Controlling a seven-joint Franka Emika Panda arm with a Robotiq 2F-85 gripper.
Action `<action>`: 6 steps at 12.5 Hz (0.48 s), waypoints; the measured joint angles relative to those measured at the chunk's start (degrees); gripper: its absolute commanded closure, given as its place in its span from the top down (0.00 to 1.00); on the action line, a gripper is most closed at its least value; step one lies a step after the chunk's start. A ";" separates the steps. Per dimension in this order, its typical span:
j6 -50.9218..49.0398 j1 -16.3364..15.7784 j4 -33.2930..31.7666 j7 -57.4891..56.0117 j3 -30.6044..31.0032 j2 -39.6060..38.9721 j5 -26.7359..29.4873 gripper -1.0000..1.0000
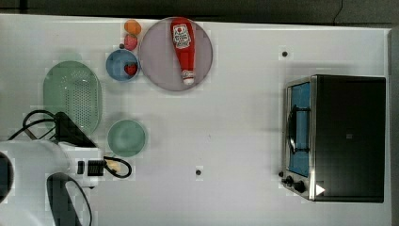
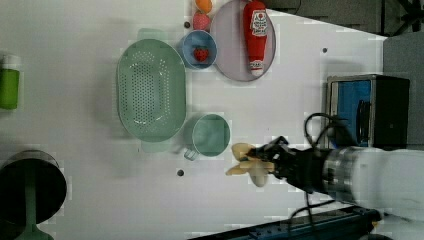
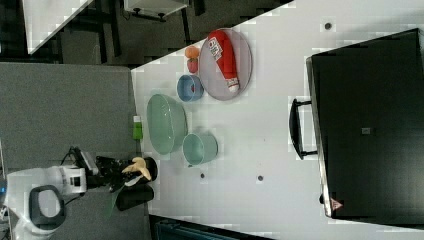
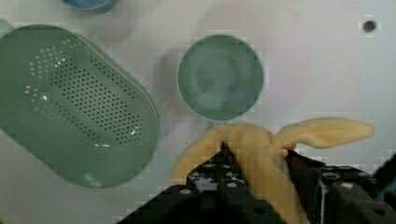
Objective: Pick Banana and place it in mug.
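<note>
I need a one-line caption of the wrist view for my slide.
Gripper holding the banana above the table, beside the empty mug and colander.

One mug (image 1: 126,138), one bowl (image 1: 122,65), one colander (image 1: 73,95), one ketchup bottle (image 1: 184,48), one plate (image 1: 155,56).
</note>
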State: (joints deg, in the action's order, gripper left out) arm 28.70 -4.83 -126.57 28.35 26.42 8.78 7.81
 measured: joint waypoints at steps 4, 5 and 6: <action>11.78 0.07 -4.59 4.43 0.67 -9.15 -1.20 0.34; 15.22 0.05 -5.60 5.08 0.73 -11.54 -1.21 0.34; 17.79 0.06 -6.49 6.14 0.46 -13.71 -1.26 0.34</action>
State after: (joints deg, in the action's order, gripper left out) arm 46.50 -4.77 -133.06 34.49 26.89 -4.93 6.54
